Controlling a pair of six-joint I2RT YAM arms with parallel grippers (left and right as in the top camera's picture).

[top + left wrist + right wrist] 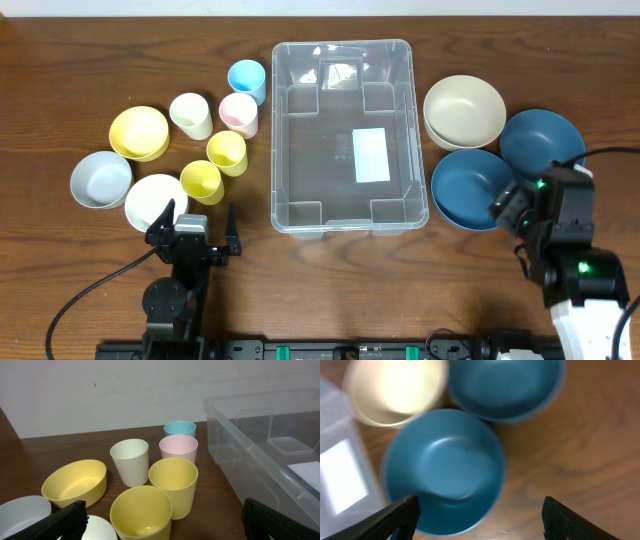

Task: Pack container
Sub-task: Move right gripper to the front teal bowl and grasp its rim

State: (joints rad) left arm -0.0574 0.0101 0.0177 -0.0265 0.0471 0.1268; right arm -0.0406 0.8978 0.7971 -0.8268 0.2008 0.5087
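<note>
The clear plastic container (pixel 345 135) stands in the middle of the table, empty, with a white label on its base; its wall also shows in the left wrist view (pixel 260 450). My left gripper (pixel 196 228) is open and empty, just short of the nearest yellow cup (pixel 141 512) and the white bowl (pixel 155 201). My right gripper (pixel 512 205) is open and empty, hovering over the near edge of a blue bowl (pixel 445 470). A second blue bowl (pixel 542 140) and a cream bowl (pixel 464 110) lie right of the container.
Left of the container are a blue cup (pixel 246 80), a pink cup (pixel 239 114), a white cup (pixel 190 115), a second yellow cup (pixel 227 152), a yellow bowl (pixel 139 132) and a grey bowl (pixel 101 179).
</note>
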